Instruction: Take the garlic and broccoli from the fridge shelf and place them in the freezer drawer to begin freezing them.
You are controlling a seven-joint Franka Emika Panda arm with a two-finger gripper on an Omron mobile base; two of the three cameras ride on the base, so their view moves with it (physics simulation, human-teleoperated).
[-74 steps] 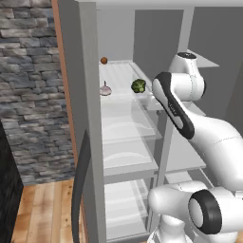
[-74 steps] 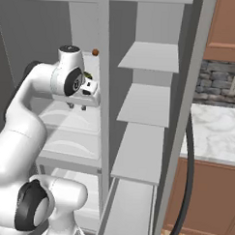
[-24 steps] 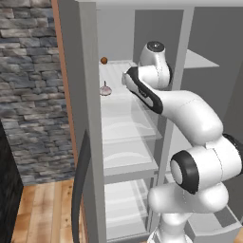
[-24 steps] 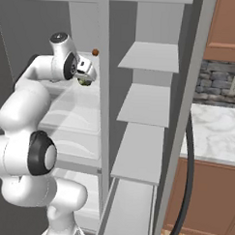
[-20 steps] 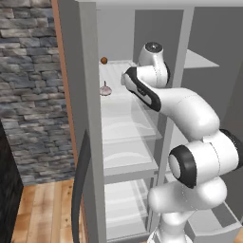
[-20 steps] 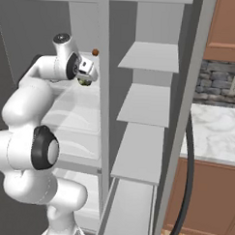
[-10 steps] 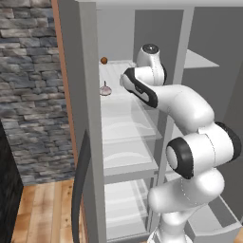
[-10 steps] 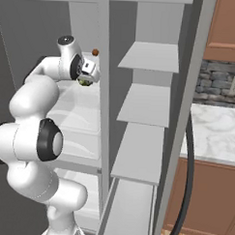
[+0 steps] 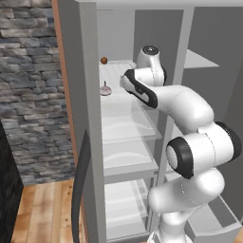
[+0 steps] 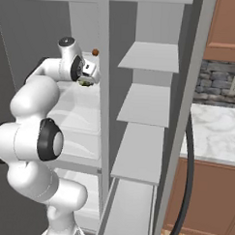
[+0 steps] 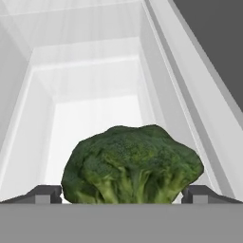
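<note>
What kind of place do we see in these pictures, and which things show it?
A simulated home kitchen, it seems: an open fridge with the fridge shelf holding the garlic, a marble counter over wooden cabinets, and a stone wall.

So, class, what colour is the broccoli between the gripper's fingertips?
Dark green broccoli, clearest in the hand view.

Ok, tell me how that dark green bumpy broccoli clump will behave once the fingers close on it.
The dark green bumpy broccoli clump sits between the two dark finger tips, jaws apart. Its uneven florets would probably give the pads some bite, so slipping seems unlikely. The rounded crown may crumble or shift under a hard squeeze. It looks light for its bulk and could rock if nudged.
</note>
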